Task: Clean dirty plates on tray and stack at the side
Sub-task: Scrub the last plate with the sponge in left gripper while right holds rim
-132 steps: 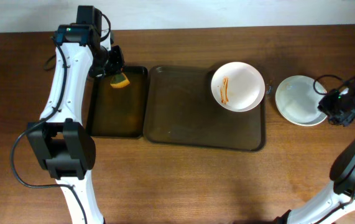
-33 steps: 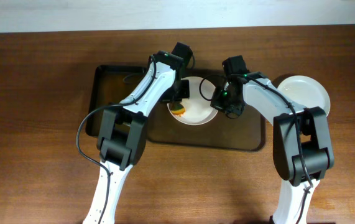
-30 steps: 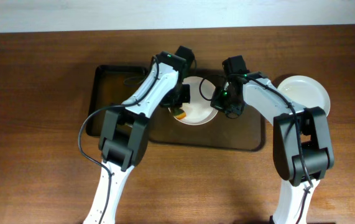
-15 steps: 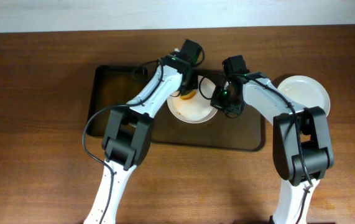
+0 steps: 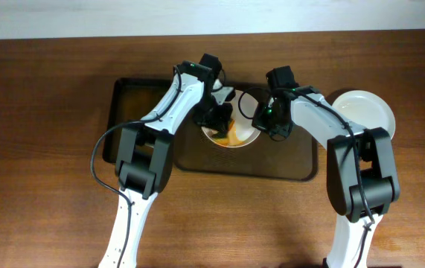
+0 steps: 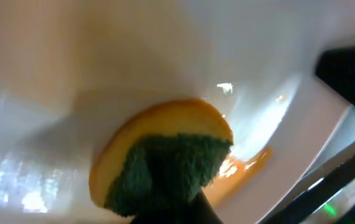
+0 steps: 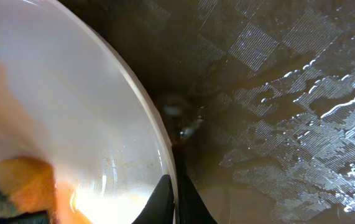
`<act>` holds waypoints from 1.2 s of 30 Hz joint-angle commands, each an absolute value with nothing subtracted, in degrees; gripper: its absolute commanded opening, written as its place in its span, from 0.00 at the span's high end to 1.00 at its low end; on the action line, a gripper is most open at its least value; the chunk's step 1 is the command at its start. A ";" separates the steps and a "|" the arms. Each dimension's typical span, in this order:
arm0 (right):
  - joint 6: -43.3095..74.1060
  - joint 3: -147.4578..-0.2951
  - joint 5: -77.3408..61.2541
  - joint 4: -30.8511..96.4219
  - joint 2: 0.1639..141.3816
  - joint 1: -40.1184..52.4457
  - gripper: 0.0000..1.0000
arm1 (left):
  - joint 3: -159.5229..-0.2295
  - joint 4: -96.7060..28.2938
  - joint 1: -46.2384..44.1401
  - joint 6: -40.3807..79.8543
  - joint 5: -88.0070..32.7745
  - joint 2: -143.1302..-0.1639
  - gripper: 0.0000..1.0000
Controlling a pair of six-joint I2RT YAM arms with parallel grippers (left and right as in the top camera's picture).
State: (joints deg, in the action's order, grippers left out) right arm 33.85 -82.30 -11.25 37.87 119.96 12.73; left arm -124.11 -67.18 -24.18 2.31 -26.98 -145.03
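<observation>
A dirty white plate sits on the large dark tray. My left gripper is shut on an orange and green sponge and presses it onto the plate. In the left wrist view the sponge lies on the white plate beside an orange smear. My right gripper is shut on the plate's right rim, one finger on each side. A clean white plate lies on the table to the right of the tray.
A smaller dark tray lies left of the large one. The large tray's floor is wet. The brown wooden table surrounds both trays.
My left gripper moved the sponge from the plate's upper part down to its lower middle. The right gripper has taken hold of the rim.
</observation>
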 commanded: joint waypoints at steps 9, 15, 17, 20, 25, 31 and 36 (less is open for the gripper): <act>33.21 -81.60 -8.54 38.54 122.56 12.73 0.96 | -121.86 -59.11 -20.62 39.11 -1.45 -151.83 1.00; 33.21 -81.60 -8.54 38.54 122.56 12.73 0.96 | -121.86 -76.42 -22.39 40.69 -18.74 -151.83 1.00; 33.21 -81.60 -8.56 38.54 122.56 12.75 0.96 | -121.86 -81.65 -23.22 38.85 -20.01 -151.83 1.00; 33.23 -81.60 -8.56 38.54 122.56 12.75 0.96 | -121.86 -78.63 -23.59 33.58 -25.12 -151.83 1.00; 33.21 -81.60 -8.56 38.54 122.56 12.75 0.96 | -121.86 -64.29 -22.17 33.85 -25.04 -151.83 1.00; 33.21 -81.60 -8.56 38.54 122.56 12.75 0.96 | -121.86 -57.67 -22.02 40.99 4.03 -151.83 1.00; 33.19 -81.60 -8.56 38.54 122.56 12.75 0.96 | -121.86 -67.05 -22.65 50.37 4.73 -151.83 1.00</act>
